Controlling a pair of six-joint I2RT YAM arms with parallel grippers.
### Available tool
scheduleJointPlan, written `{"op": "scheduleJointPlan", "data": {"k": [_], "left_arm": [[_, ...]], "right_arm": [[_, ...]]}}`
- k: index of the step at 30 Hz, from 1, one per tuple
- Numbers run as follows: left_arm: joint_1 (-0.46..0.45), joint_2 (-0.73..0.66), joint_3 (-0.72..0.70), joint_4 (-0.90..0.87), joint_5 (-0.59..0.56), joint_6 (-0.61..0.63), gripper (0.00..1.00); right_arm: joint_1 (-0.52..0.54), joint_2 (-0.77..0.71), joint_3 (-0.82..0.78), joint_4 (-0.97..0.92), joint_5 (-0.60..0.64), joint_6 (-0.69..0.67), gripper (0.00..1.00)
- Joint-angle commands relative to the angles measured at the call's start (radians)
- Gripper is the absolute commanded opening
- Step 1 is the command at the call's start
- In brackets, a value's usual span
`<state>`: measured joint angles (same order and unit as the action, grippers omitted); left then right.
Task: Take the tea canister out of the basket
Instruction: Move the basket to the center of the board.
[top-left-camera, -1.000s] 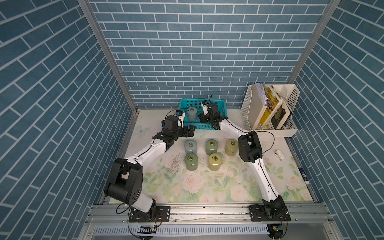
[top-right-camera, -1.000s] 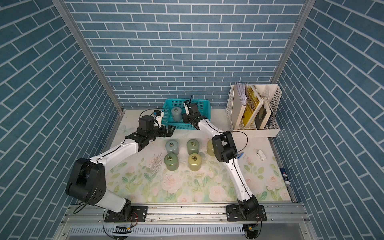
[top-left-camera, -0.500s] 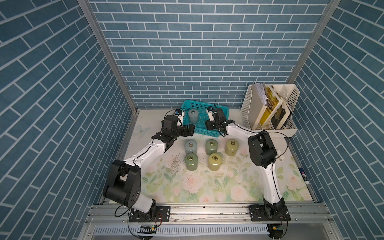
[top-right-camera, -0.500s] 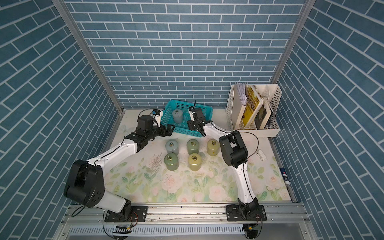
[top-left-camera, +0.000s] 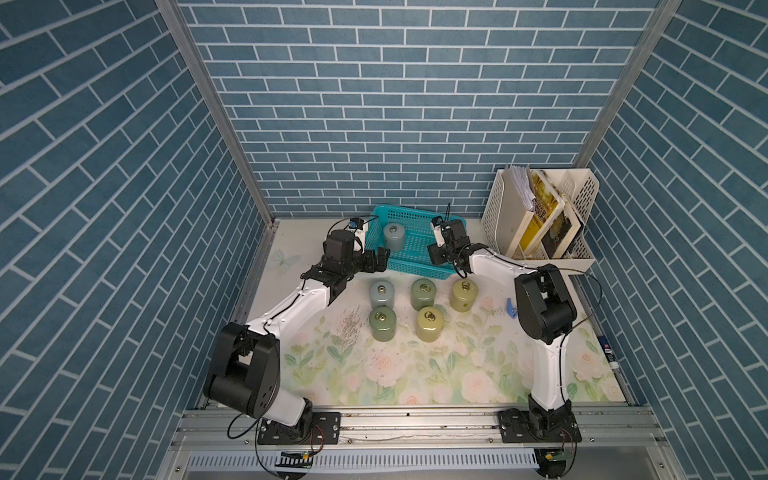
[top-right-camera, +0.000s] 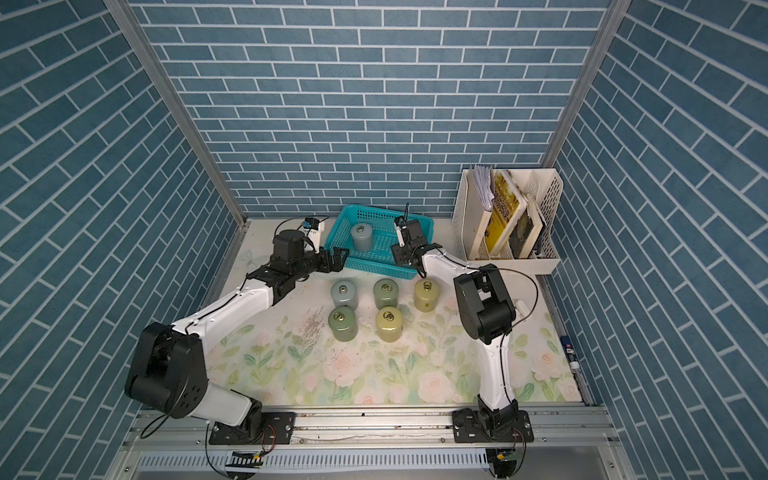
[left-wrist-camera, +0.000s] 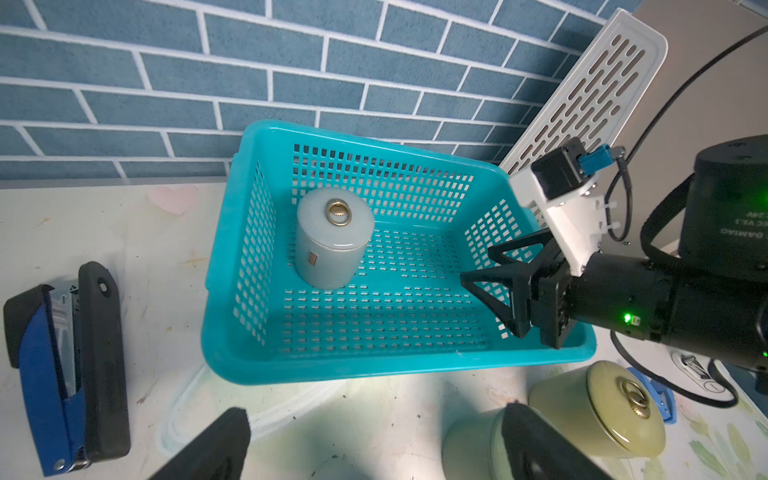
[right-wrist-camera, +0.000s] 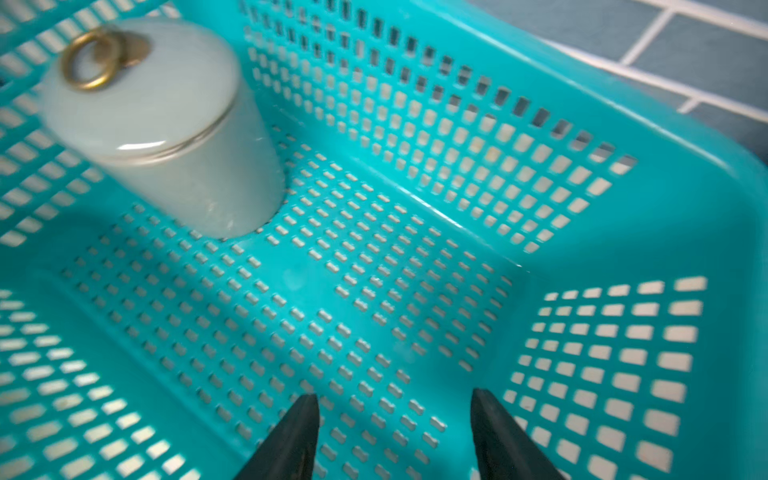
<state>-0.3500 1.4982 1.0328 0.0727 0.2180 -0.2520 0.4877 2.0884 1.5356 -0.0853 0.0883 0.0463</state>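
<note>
In both top views the basket (top-left-camera: 415, 271) (top-right-camera: 374, 271) sits askew to the back wall. The canister (top-left-camera: 393, 236) (top-right-camera: 360, 237) stands upright inside it, in its back-left corner. The left gripper (top-left-camera: 380, 258) (top-right-camera: 338, 255) hovers just outside the basket's front-left corner. The right gripper (top-left-camera: 435, 253) (top-right-camera: 399, 255) reaches over the basket's right end, its fingertips hidden there. Five more canisters (top-left-camera: 423, 294) stand on the table in front of the basket, and a white rack (top-left-camera: 496, 216) stands to the right of it. In the left wrist view the left gripper (left-wrist-camera: 372, 415) is spread wide and grasps nothing, short of the basket's (left-wrist-camera: 374, 365) front rim. The pale grey canister (left-wrist-camera: 332, 241) has a brass ring on its lid and touches no gripper. The right gripper (left-wrist-camera: 478, 266) is open at the basket's right wall, one finger inside. A blue stapler (left-wrist-camera: 62, 365) lies left of the basket. In the right wrist view the right gripper's (right-wrist-camera: 395, 399) fingers (right-wrist-camera: 291, 440) straddle the foot of the basket's (right-wrist-camera: 623, 332) wall. The blurred canister (right-wrist-camera: 166, 137) stands well apart from them on the basket's floor.
</note>
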Motion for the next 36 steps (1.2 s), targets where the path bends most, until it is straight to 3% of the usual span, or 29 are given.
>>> {"op": "scheduleJointPlan", "data": {"k": [1,23,31,36], "left_arm": [[0.000,-0.018,-0.004,-0.002,-0.008,0.002,1.00],[0.000,-0.022,0.001,-0.016,-0.024,0.003,1.00],[0.004,-0.013,0.024,-0.027,-0.022,0.005,1.00],[0.043,0.005,0.058,-0.036,0.020,-0.002,1.00]], "right_arm": [[-0.049,-0.033,-0.017,-0.070,0.036,0.003,0.62],[-0.158,0.033,0.031,-0.041,0.076,-0.127,0.63],[-0.051,-0.048,-0.015,0.055,-0.044,-0.140,0.69],[0.029,-0.030,0.039,0.070,-0.142,-0.114,0.78]]}}
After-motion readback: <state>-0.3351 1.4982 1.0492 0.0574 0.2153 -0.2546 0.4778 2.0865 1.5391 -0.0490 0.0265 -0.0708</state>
